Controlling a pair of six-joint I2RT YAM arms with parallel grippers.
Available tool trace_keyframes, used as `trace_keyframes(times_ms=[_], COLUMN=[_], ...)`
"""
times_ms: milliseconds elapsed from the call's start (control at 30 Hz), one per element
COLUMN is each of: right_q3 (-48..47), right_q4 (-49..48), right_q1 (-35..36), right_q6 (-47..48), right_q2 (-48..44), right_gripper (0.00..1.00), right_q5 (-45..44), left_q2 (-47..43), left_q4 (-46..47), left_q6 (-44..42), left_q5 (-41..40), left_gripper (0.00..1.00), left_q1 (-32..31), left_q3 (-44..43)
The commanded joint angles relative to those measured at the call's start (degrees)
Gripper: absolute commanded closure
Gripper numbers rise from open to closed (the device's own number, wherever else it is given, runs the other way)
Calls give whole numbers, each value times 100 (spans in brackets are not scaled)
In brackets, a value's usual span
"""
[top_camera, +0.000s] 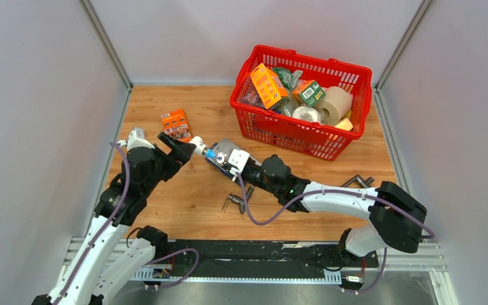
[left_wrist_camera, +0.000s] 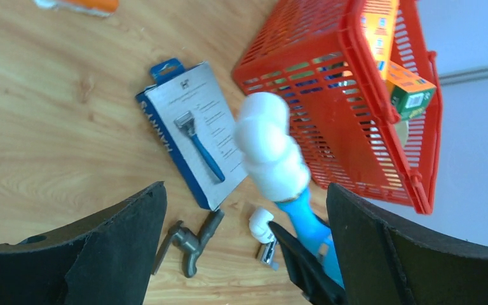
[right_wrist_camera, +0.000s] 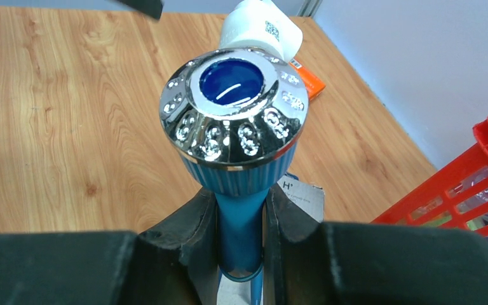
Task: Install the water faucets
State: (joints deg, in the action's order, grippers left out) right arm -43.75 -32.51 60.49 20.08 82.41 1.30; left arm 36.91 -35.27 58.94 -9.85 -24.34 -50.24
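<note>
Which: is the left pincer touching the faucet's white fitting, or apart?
Apart. Left wrist view: the left pincer stands open, fingers flanking the white fitting, table and basket showing between.

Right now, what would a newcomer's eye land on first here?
The red basket stands out at far right, packed full. At center, the right gripper is shut on a blue faucet with a shiny chrome knob. The faucet's white fitting sits between the fingers of the open left gripper.
</note>
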Motion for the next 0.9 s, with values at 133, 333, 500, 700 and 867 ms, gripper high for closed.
trace_keyframes(times_ms=[133,333,500,700,867], right_q3=[7,6,7,7,33], right_q4=[-774,-792,-792,-783,-792], right_q1=[-11,-20,-11,-20,-20], right_q6=[40,84,154,242,313], right_q2=[-296,-296,-296,-313,-322], right_gripper=[100,100,100,100,100], right_q5=[98,160,169,230,265], left_q2=[-421,-281,-44,141,238], left_q4=[1337,2216,2542,2744,2929], left_q6=[1461,2129,2473,2666,2798], left_q5=[431,721,818,730,668], left_gripper=[0,0,4,10,16], left_q1=[395,395,395,395,395], left_q3=[804,1209,1402,1552,1622])
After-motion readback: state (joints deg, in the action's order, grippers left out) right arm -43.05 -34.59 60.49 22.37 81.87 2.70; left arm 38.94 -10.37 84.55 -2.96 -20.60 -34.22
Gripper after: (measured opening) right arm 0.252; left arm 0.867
